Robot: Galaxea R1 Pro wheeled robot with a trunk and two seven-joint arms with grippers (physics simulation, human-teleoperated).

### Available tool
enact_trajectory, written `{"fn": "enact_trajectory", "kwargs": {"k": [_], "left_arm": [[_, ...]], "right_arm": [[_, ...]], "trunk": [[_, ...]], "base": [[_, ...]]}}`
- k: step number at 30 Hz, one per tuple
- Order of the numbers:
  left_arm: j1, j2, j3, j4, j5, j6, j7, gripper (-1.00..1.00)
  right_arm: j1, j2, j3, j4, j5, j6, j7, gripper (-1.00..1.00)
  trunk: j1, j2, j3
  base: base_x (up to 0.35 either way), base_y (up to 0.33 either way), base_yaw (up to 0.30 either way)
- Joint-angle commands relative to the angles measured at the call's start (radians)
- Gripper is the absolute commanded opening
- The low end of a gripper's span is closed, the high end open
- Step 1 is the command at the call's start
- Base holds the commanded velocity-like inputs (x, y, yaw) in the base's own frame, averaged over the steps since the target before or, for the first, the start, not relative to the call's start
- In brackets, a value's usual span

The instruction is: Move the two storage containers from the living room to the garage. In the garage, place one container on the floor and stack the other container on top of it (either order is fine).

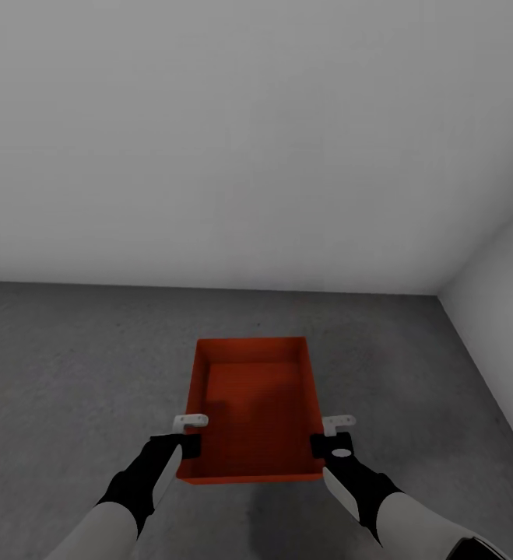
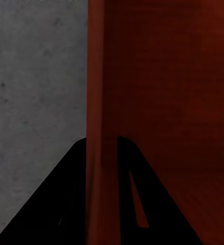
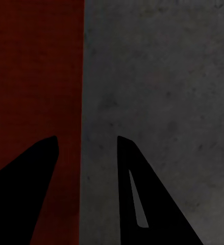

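Both grippers, left point(image 1: 190, 443) and right point(image 1: 330, 445), clamped opposite side walls of one red-orange rectangular plastic bin point(image 1: 252, 404) above dark grey concrete garage floor point(image 1: 77, 365); best lowered level, released together.

No legible text — no labels anywhere

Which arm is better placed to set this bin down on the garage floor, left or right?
Neither alone. The left gripper and right gripper each straddle a side wall of the red bin near its closer end, so both should lower it together onto the concrete floor.
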Motion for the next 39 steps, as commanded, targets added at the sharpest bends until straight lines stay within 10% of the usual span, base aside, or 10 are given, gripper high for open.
{"fn": "enact_trajectory", "kwargs": {"k": [1, 39], "left_arm": [[0.000, -0.001, 0.007, -0.004, -0.032, -0.001, 0.031, -1.00], [0.000, -0.001, 0.006, -0.003, -0.032, -0.001, 0.031, -1.00]], "right_arm": [[0.000, 0.019, -0.002, 0.000, -0.018, 0.005, -0.009, -1.00], [0.000, 0.019, -0.002, 0.000, -0.018, 0.005, -0.008, -1.00]], "trunk": [[0.000, 0.000, 0.000], [0.130, -0.238, -0.102]], "base": [[0.000, 0.000, 0.000], [0.000, 0.000, 0.000]]}}
